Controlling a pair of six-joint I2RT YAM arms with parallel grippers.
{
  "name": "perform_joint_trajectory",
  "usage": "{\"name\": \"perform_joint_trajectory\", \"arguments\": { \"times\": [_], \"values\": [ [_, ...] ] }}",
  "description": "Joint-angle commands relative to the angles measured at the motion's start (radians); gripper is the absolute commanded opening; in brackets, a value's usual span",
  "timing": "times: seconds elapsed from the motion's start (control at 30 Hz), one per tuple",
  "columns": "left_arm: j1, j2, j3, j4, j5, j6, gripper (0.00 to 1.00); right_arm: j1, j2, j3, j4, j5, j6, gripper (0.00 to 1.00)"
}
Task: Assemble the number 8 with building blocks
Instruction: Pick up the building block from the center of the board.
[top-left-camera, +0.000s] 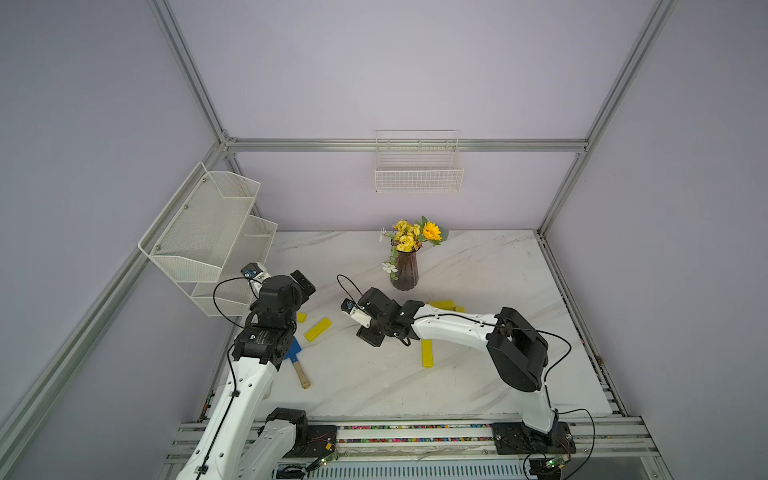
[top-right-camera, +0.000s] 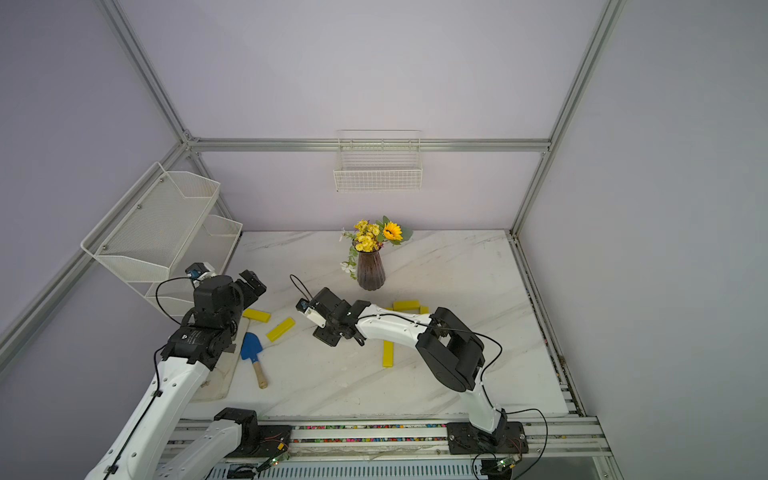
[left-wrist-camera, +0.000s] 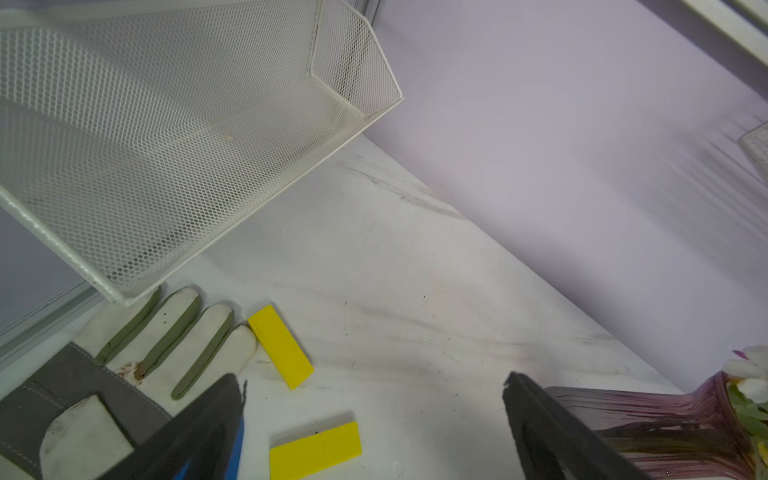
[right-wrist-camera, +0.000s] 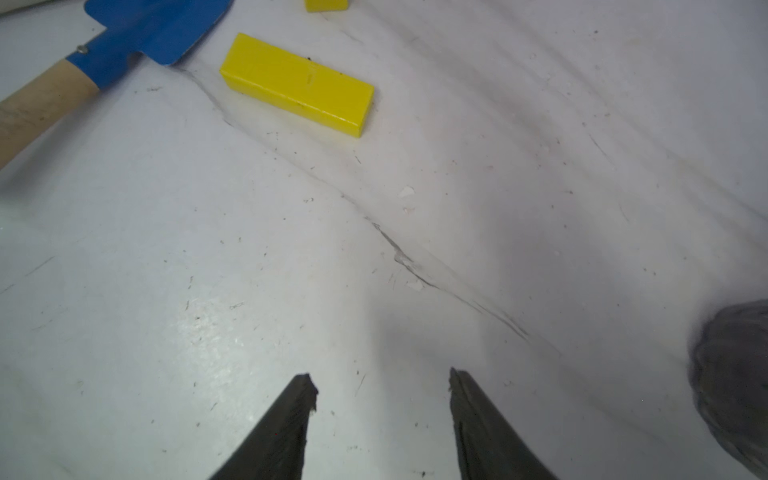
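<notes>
Right wrist view: catching a clipped corner of one yellow block (right-wrist-camera: 326, 5) far ahead of the right gripper (right-wrist-camera: 380, 376). Finding those jaws parted, holding nothing. Noting a whole yellow bar (right-wrist-camera: 297, 85), smooth, flat, ahead of the tips. Finding the left gripper (left-wrist-camera: 374, 380) spread wide, empty, another yellow bar (left-wrist-camera: 314, 450) showing between its jaws.

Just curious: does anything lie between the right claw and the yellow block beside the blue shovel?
Nothing: the right wrist view shows bare marble table between the right gripper and that yellow block.
</notes>
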Motion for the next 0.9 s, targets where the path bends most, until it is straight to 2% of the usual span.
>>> {"name": "perform_joint_trajectory", "arguments": {
  "times": [0.0,0.2,0.33,0.5,0.63,0.7,0.77,0.8,0.87],
  "values": [
    [0.04,0.032,0.051,-0.046,0.101,-0.035,1.0,-0.001,0.029,0.032,0.097,-0.091,-0.172,0.58],
    [0.108,0.113,0.022,0.01,0.289,-0.088,1.0,-0.001,0.112,0.152,0.087,-0.061,-0.202,0.58],
    [0.121,0.22,0.055,0.0,0.372,-0.118,1.0,-0.004,-0.003,0.018,0.177,-0.057,-0.145,0.58],
    [0.133,0.333,0.083,-0.02,0.397,-0.143,0.96,-0.003,-0.193,-0.161,0.264,-0.025,-0.03,0.58],
    [0.136,0.409,0.116,-0.065,0.345,-0.159,0.88,-0.004,-0.316,-0.27,0.319,-0.003,0.037,0.58],
    [0.139,0.451,0.135,-0.099,0.324,-0.169,0.87,-0.003,-0.361,-0.306,0.327,0.002,0.057,0.58],
    [0.142,0.495,0.148,-0.125,0.305,-0.187,0.75,-0.004,-0.398,-0.335,0.334,0.001,0.069,0.58],
    [0.144,0.533,0.156,-0.14,0.303,-0.191,0.73,-0.003,-0.415,-0.349,0.34,0.0,0.073,0.58],
    [0.146,0.587,0.166,-0.158,0.301,-0.212,0.76,-0.003,-0.441,-0.372,0.35,0.003,0.081,0.58]
  ]
}}
